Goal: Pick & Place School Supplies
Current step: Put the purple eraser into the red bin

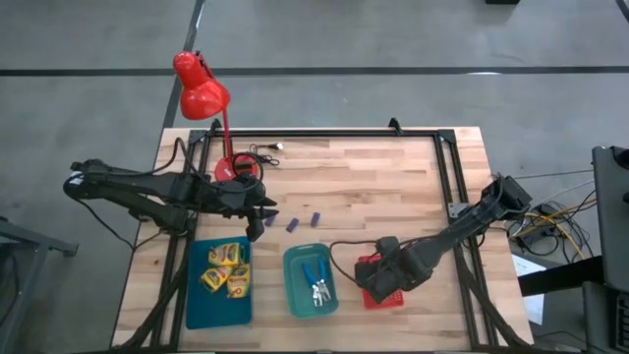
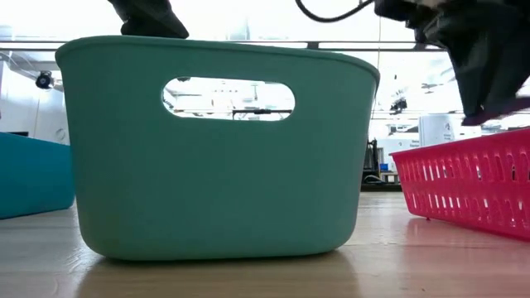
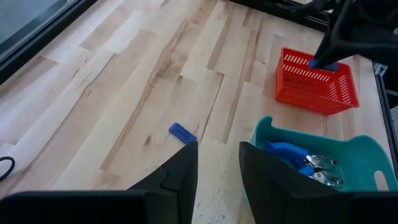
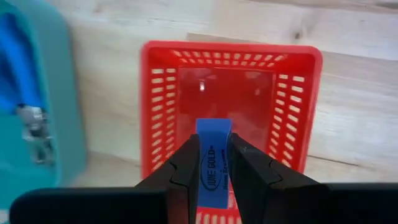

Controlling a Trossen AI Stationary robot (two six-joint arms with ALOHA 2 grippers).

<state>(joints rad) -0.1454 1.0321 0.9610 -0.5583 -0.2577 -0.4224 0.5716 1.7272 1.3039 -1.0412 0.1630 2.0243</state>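
**Sorting school supplies: most of it binned, a few blocks left**

My right hand (image 4: 211, 163) is clamped on a small blue-purple block (image 4: 213, 149), hanging right over the red tray (image 4: 155, 112), lower right of the overhead shot. That tray looks empty so far, I'd say. My left hand (image 3: 217, 165) sits with its fingers apart and nothing in it, left of centre, near the lamp (image 1: 201, 90).

Done, far as I can tell: three crayon boxes (image 1: 225, 267) in the dark teal tray (image 1: 197, 313), the blue-handled pliers (image 1: 316, 283) in the green bin (image 1: 293, 295). Left: three purple blocks (image 1: 292, 223) loose on the tabletop (image 1: 393, 187).
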